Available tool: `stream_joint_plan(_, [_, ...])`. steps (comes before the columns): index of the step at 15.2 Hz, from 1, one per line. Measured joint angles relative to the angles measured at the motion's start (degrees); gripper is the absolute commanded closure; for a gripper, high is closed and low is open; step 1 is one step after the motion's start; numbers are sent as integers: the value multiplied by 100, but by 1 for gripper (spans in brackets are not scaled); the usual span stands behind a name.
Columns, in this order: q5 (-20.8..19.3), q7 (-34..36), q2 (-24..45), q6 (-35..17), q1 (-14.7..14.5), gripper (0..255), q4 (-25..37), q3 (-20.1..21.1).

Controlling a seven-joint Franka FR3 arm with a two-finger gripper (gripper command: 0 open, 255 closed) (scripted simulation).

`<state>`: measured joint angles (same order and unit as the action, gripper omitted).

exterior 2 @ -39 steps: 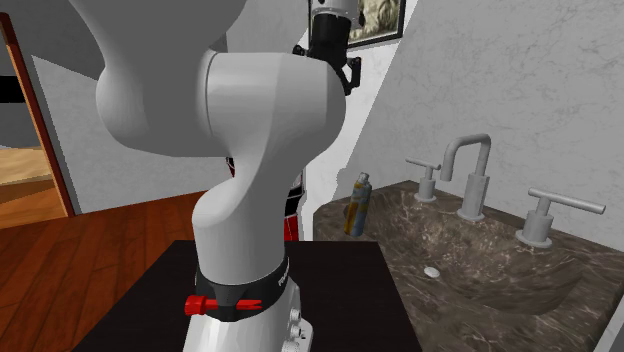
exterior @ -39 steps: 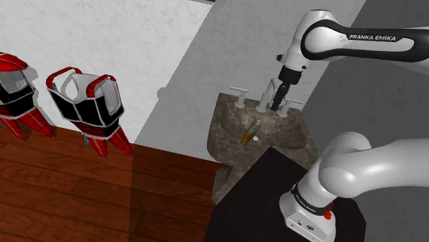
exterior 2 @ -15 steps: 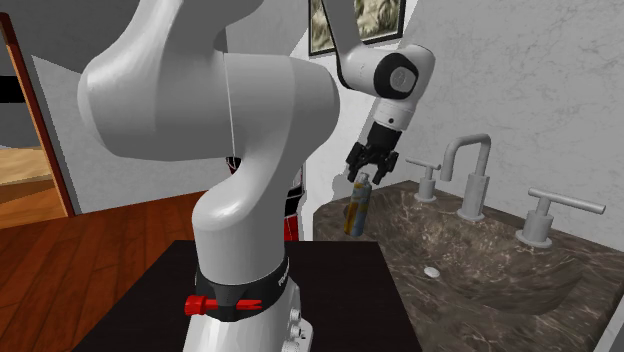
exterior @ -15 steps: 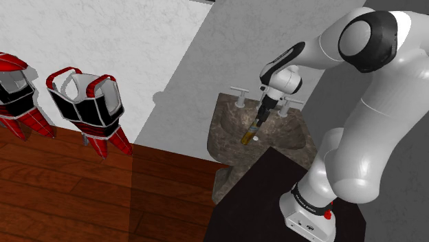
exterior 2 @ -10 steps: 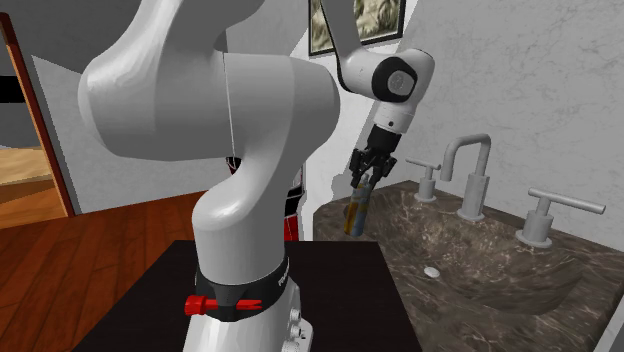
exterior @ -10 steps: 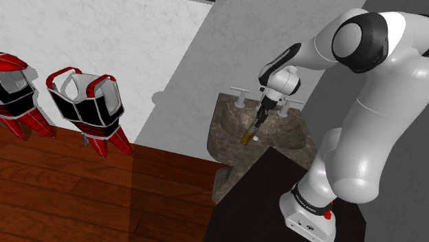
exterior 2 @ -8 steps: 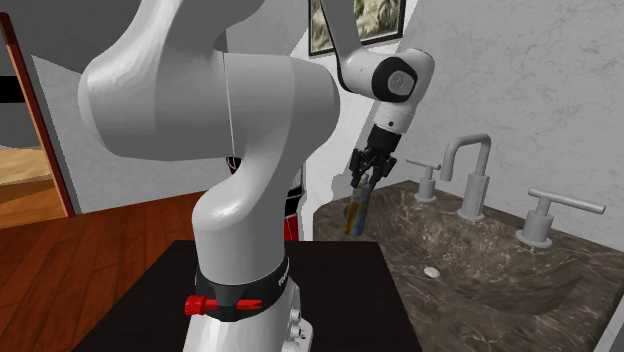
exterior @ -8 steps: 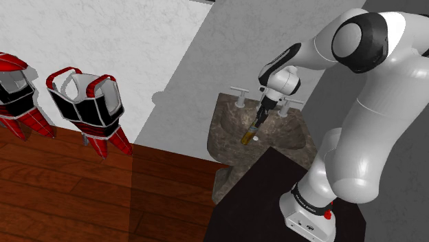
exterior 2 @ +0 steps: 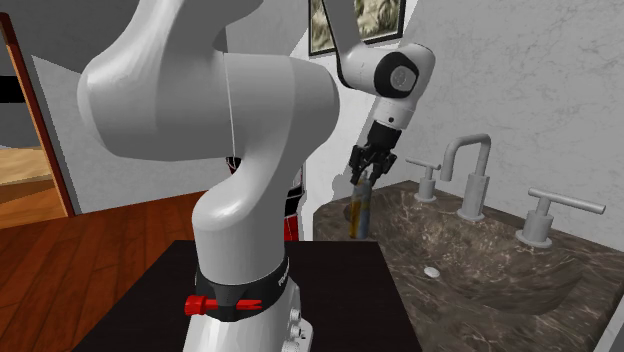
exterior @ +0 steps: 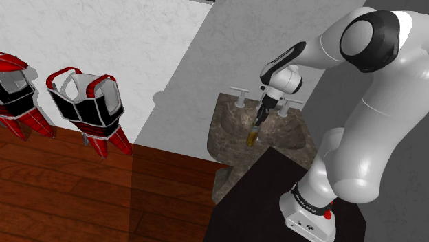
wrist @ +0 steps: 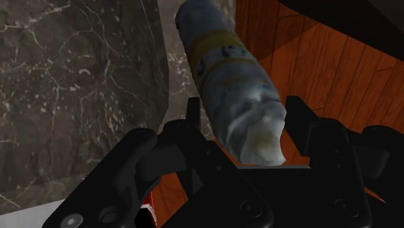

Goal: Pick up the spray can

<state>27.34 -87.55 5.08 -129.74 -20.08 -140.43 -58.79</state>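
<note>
Yellow-banded spray can (wrist: pixel 226 78) clasped btwn black jaws

The spray can (exterior 2: pixel 358 212), pale bluish-white with yellow bands, is hanging nearly upright directly beneath the end effector (exterior 2: pixel 363 180), which is clasping its whitish top end.

A rough white wall (exterior: pixel 103 41) is met by a grey one (exterior: pixel 227 48), against which a dark marbled washstand (exterior: pixel 223 137) with a metal tap (exterior 2: pixel 468 170) is set. The floor (exterior: pixel 69 192) is laid in reddish-brown boards. Two red, black and white objects (exterior: pixel 89 106) are stood by the white wall. A framed picture (exterior 2: pixel 375 20) is hung above the washstand, and a brown door frame (exterior 2: pixel 40 130) is seen at the second exterior view's left.
</note>
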Motion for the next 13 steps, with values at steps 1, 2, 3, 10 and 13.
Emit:
stream_joint_plan(1, [-158, 124, -124, 30, -28, 255, 2, -42])
stream_joint_plan(2, [-279, 227, -217, 62, -46, 255, 15, -65])
stream_joint_plan(3, [-443, 365, -355, 91, -67, 255, 14, -90])
stream_joint_plan(10, [-1433, 1196, -1194, 409, 34, 255, 87, -16])
stream_joint_plan(13, [-1708, 1450, -1447, 579, 124, 255, 152, 85])
